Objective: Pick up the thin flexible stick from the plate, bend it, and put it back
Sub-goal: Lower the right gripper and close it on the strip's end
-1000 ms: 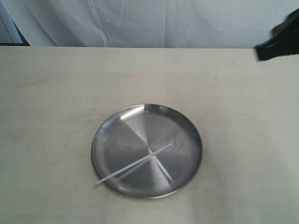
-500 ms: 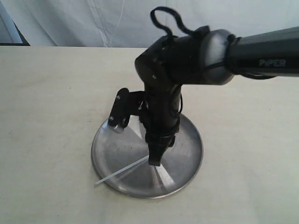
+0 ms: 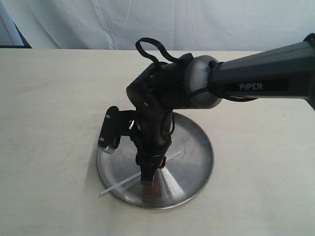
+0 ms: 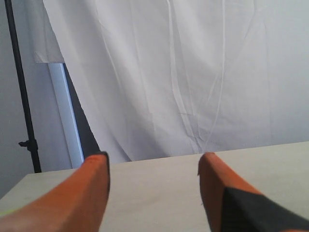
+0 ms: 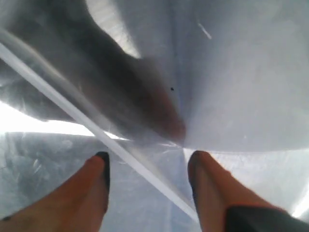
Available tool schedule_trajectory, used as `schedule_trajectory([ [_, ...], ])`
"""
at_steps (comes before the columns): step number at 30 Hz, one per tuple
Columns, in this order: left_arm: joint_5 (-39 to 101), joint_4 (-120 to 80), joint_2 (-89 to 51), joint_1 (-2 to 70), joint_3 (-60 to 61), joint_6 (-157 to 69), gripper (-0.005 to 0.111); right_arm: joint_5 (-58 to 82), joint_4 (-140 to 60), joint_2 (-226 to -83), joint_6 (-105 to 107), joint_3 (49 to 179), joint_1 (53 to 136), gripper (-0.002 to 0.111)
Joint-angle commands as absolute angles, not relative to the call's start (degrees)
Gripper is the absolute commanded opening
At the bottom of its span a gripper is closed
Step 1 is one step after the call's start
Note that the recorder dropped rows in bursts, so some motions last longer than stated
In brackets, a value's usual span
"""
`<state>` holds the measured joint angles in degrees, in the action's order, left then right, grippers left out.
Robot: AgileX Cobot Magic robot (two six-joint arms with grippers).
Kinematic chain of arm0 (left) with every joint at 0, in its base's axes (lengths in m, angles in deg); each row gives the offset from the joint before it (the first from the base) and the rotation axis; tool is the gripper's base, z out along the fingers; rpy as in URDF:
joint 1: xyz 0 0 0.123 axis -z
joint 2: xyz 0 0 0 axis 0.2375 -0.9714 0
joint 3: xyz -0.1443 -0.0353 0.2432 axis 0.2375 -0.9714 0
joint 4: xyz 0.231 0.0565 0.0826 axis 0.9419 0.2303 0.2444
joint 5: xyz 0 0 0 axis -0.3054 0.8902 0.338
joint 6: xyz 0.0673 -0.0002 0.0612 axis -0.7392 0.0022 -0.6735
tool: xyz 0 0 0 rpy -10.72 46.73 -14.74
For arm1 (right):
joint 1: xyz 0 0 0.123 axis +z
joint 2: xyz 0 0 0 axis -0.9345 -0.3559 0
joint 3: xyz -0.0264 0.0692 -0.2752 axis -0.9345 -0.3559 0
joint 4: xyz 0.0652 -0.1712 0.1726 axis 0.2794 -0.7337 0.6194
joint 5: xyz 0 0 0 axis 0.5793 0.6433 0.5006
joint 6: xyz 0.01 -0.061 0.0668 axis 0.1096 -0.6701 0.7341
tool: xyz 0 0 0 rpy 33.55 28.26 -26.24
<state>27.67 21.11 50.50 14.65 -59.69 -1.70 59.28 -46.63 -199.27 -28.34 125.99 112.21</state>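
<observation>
- Table [image 3: 49,98]: pale and matte.
- Right arm [image 3: 256,78]: reaches in over the plate [image 3: 197,147] and blocks the plate's middle in the exterior view.
- Left gripper [image 4: 153,155]: fingers spread, holding nothing, above the table (outside the exterior view).
- Right gripper [image 3: 146,180]: tips low over the plate and spread; only its wrist view shows the gap.
- Stick [image 3: 117,186]: lies on the plate, one end past the rim. Mid-length is hidden in the exterior view. The wrist view shows it crossing between the fingers; contact unclear.

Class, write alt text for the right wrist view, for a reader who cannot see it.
The right gripper, open, hangs close over the steel plate; the thin flexible stick lies diagonally on the plate, passing through the gap between its orange fingers.
</observation>
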Motion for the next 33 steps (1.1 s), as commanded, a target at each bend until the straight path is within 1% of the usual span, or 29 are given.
schedule_trajectory([
  [1,27.7,21.2,50.8,15.0,-59.9,-1.6,0.054,60.4,-46.7,-199.7,-28.6,126.3,112.2,0.050],
  [10,27.7,21.2,50.8,15.0,-59.9,-1.6,0.054,59.7,-46.7,-202.9,-30.6,126.3,112.2,0.050],
  [16,27.7,21.2,50.8,15.0,-59.9,-1.6,0.054,54.6,-46.9,-204.5,-28.4,126.3,112.2,0.049],
  [17,27.7,21.2,50.8,15.0,-59.9,-1.6,0.054,54.5,-47.0,-204.7,-28.3,126.3,112.2,0.045],
  [18,27.7,21.2,50.8,15.0,-59.9,-1.6,0.054,54.6,-47.0,-204.7,-28.3,126.3,112.2,0.037],
  [19,27.7,21.2,50.8,15.0,-59.9,-1.6,0.054,55.5,-47.1,-204.7,-28.3,126.3,112.2,0.017],
  [20,27.7,21.2,50.8,15.0,-59.9,-1.6,0.054,56.1,-47.1,-204.7,-28.3,126.3,112.2,0.006],
  [21,27.7,21.2,50.8,15.0,-59.9,-1.6,0.054,56.8,-47.1,-204.7,-28.3,126.3,112.2,0.000],
  [24,27.7,21.2,50.8,15.0,-59.9,-1.6,0.054,59.1,-46.8,-204.0,-28.2,126.3,112.2,0.000],
  [33,27.7,21.2,50.8,15.0,-59.9,-1.6,0.054,60.7,-46.4,-191.7,-22.3,126.3,112.2,-0.001],
])
